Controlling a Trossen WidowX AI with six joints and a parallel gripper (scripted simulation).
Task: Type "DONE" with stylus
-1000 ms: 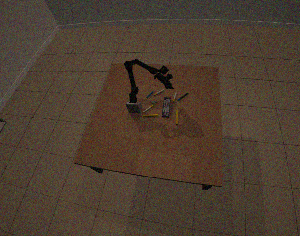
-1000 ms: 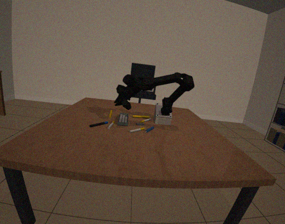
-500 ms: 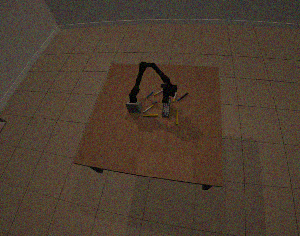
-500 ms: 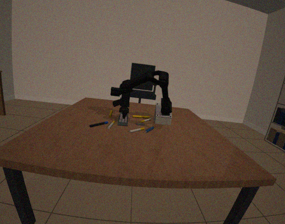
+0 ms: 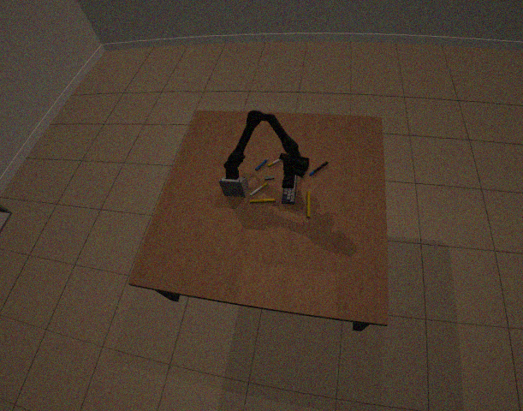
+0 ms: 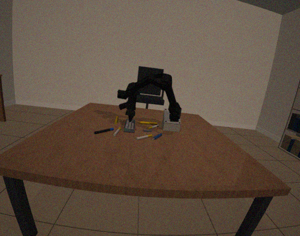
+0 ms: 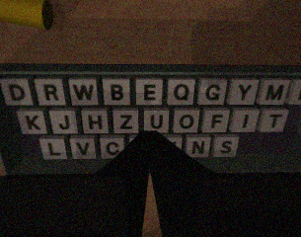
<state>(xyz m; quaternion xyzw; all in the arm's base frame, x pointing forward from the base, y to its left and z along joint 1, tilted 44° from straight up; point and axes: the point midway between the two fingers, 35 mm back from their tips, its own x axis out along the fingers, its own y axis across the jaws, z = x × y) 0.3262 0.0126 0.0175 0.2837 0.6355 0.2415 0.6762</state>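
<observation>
The keyboard [image 5: 288, 200] [image 6: 129, 130] [image 7: 288, 150] lies on the desk, with three rows of pale letter keys facing the wrist view. The D key [image 7: 17, 93], E key [image 7: 149, 92], O key [image 7: 186, 120] and N key [image 7: 197, 146] are visible. My gripper [image 5: 288, 187] [image 6: 130, 121] [image 7: 148, 138] is shut with nothing between its fingertips. It points down over the keyboard, and its tips hide keys between C and N. A blue pen [image 5: 261, 164] [image 6: 157, 136] lies on the desk near several markers; I cannot tell which one is the stylus.
A yellow marker [image 5: 308, 203] [image 6: 116, 119] lies beyond the keyboard, and a black marker with a blue end [image 5: 318, 168] [image 6: 103, 131] lies nearby. Another yellow marker [image 5: 262, 200] [image 6: 148, 123] lies between the keyboard and the arm's base [image 5: 232, 187] [image 6: 171, 126].
</observation>
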